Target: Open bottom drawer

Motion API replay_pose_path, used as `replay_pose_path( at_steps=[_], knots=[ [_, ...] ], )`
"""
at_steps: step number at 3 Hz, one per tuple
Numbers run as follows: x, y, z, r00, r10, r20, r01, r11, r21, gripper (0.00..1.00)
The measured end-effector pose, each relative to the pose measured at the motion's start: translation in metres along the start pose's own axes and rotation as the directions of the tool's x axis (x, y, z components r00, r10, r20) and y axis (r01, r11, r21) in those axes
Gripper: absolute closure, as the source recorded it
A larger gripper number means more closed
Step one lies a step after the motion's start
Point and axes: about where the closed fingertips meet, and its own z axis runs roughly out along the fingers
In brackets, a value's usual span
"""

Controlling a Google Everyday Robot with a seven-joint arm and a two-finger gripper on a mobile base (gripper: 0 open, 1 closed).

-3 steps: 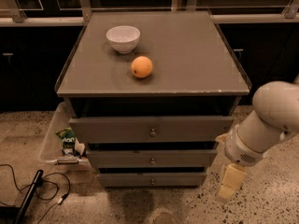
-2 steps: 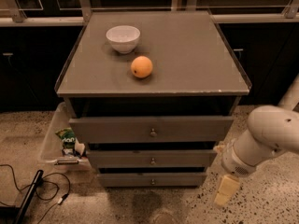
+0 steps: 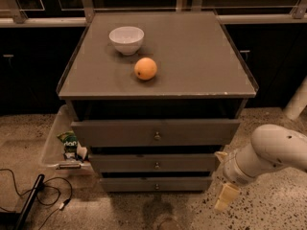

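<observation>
Currently: gripper (image 3: 219, 180), low beside the drawer cabinet (image 3: 192, 56), spread apart, grasping nothing. Bottom drawer (image 3: 156, 184), just left of it, not touching, pushed in. Orange (image 3: 145, 68) and white bowl (image 3: 126, 39), well above and left, on the cabinet top.

Open floor in front of the bottom drawer (image 3: 156, 184), gripper (image 3: 225, 195) low off its right end, plastic bin (image 3: 52, 145) and cables (image 3: 50, 195) crowding the left.
</observation>
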Motion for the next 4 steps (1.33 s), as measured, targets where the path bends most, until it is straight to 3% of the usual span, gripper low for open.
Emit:
replay_pose_path(
  at_steps=[1, 2, 3, 4],
  knots=[
    [0.000, 0.000, 0.000, 1.000, 0.000, 0.000, 0.000, 1.0000, -0.001, 0.00],
    [0.007, -0.003, 0.025, 1.000, 0.020, 0.013, -0.020, 0.9995, -0.024, 0.00],
    [0.021, -0.003, 0.084, 1.000, 0.012, -0.013, -0.013, 0.9993, -0.034, 0.00],
    [0.035, -0.012, 0.134, 0.997, -0.075, -0.019, 0.075, 0.9966, 0.034, 0.00]
  ],
)
